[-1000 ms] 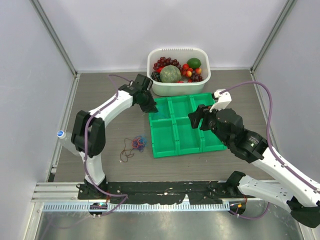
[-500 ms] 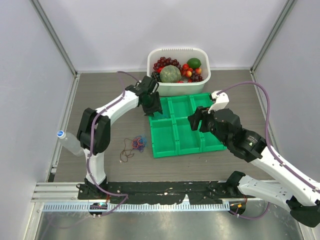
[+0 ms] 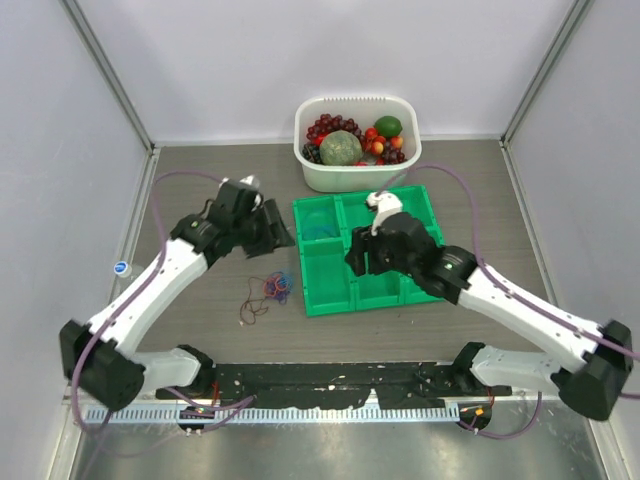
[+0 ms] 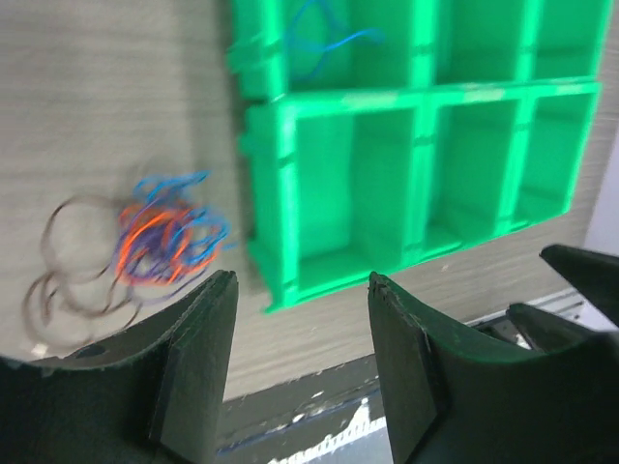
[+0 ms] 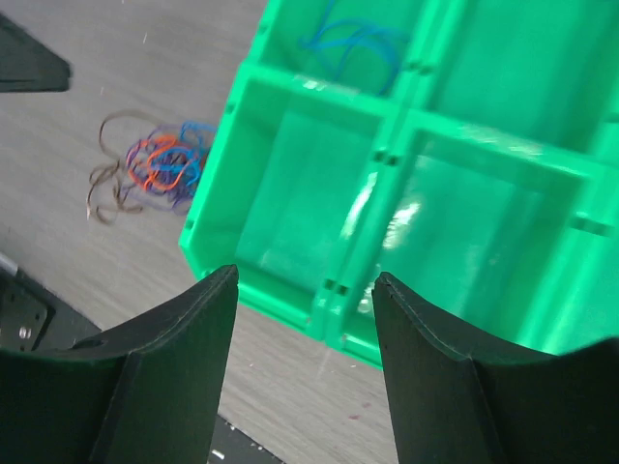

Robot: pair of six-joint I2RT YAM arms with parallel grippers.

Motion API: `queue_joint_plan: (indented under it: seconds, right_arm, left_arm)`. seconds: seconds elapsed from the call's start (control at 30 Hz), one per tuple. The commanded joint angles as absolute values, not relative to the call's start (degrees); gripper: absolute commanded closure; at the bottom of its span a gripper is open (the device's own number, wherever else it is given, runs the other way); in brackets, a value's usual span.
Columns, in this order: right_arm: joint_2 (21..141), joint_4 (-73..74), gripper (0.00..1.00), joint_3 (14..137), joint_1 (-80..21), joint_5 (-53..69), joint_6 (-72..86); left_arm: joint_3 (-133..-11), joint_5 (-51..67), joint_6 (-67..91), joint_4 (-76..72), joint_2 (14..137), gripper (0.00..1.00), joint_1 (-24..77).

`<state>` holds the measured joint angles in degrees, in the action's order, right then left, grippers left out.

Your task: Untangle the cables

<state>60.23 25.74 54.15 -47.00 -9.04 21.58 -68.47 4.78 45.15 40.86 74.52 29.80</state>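
Note:
A multicolour clump of cables [image 3: 274, 287], orange-red, blue and purple with a dark loop trailing to its left, lies on the table just left of the green tray [image 3: 398, 297]. One teal cable [image 3: 318, 229] lies in the tray's back-left compartment. My left gripper [image 3: 274, 234] hovers open and empty above the table, behind the clump [image 4: 160, 237]. My right gripper [image 3: 358, 258] hangs open and empty over the tray's middle compartments. The right wrist view shows the clump [image 5: 162, 164] to the left and the teal cable [image 5: 353, 43] at the top.
A white basin [image 3: 405, 168] of fruit and vegetables stands behind the tray. A capped bottle [image 3: 121, 268] sits at the table's left edge. The tray's other compartments [image 4: 358, 184] hold nothing visible. A black rail [image 3: 330, 378] runs along the near edge.
My left gripper has opened and swung away from the tray's back-left corner to the left and nearer. My right gripper has moved left over the tray's middle.

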Motion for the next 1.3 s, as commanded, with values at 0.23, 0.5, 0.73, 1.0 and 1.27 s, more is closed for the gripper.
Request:
queue_joint_plan:
  seconds: [0.23,0.5,0.73,1.0,1.27]
  right_arm:
    - [77.8,16.6,0.38,64.9,-53.9,5.4,21.7]
    - [68.7,18.0,0.38,58.5,-54.1,1.3,24.3]
    - [60.7,21.3,0.39,54.9,-54.1,-4.0,27.3]
    - [57.7,24.9,0.39,55.6,-54.2,-5.6,27.2]
    - [60.3,23.6,0.39,56.6,-54.1,-5.7,26.3]
  left_arm:
    - [-47.7,-2.6,53.8,54.4,60.1,0.43,22.2]
    - [-50.2,-6.6,49.5,47.1,75.3,0.58,22.1]
    - [-54.8,-10.3,43.4,43.9,88.2,0.63,21.9]
    - [-58.8,-13.0,42.3,48.2,85.2,1.00,21.9]
    - [-70.8,-30.1,50.8,68.4,61.2,1.00,22.0]
